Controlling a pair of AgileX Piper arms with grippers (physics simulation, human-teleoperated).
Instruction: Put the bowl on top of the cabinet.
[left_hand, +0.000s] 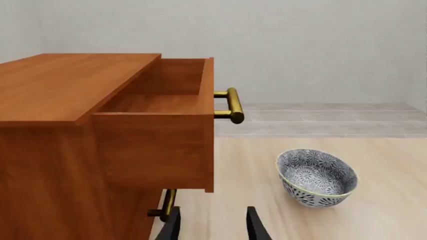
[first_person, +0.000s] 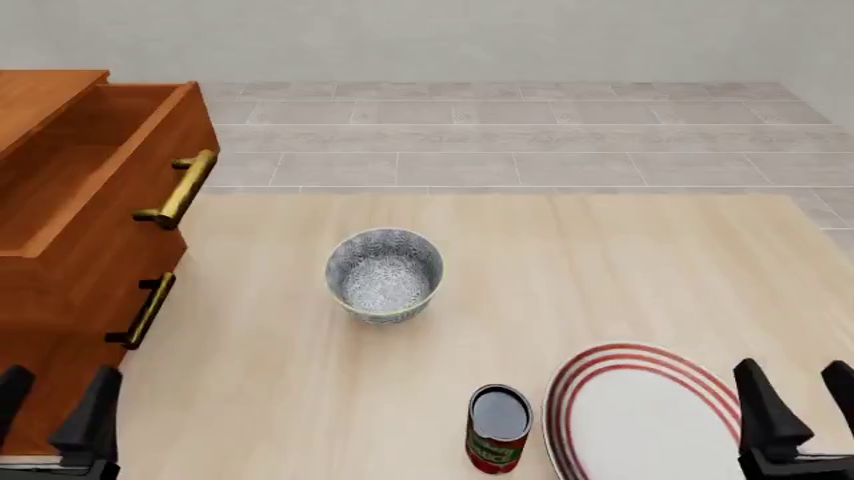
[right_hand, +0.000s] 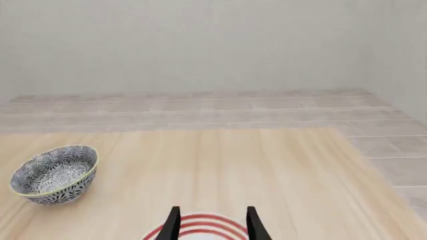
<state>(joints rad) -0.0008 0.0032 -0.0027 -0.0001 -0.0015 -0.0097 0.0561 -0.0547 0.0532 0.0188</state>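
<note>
We hold our left gripper (first_person: 51, 410) low at the near left corner of the table (first_person: 601, 290), its two dark fingers spread apart with nothing between them. Our right gripper (first_person: 798, 400) sits at the near right corner, fingers likewise parted and empty.

The bowl (first_person: 384, 274) stands upright on the table, well ahead of both grippers and between them, somewhat closer to our left gripper's side. In the left wrist view the bowl (left_hand: 317, 177) lies ahead of the fingertips and off to the side away from the cabinet, apart from them. In the right wrist view the bowl (right_hand: 55, 173) sits ahead and far off to the inner side, clear of the fingers. Its dark patterned wall and thin yellowish rim show plainly; it looks empty.

The cabinet (first_person: 67, 250) stands directly ahead of our left gripper, at the table's left edge. Its top drawer (left_hand: 160, 125) is pulled out toward the bowl, open and bare inside, with a brass handle (first_person: 178, 189) on its front. A second handle (first_person: 144, 311) marks the shut drawer below. The cabinet's flat top (left_hand: 67, 82) rises above our left gripper's level, and the bowl is not on it; the bowl rests beside the cabinet, not touching.

Just under and ahead of our right gripper lies a white plate (first_person: 641, 415) with red rings, its rim showing between the fingers in the right wrist view (right_hand: 207, 225). A red can (first_person: 499, 428) stands upright just inward of the plate, between our two grippers.
</note>
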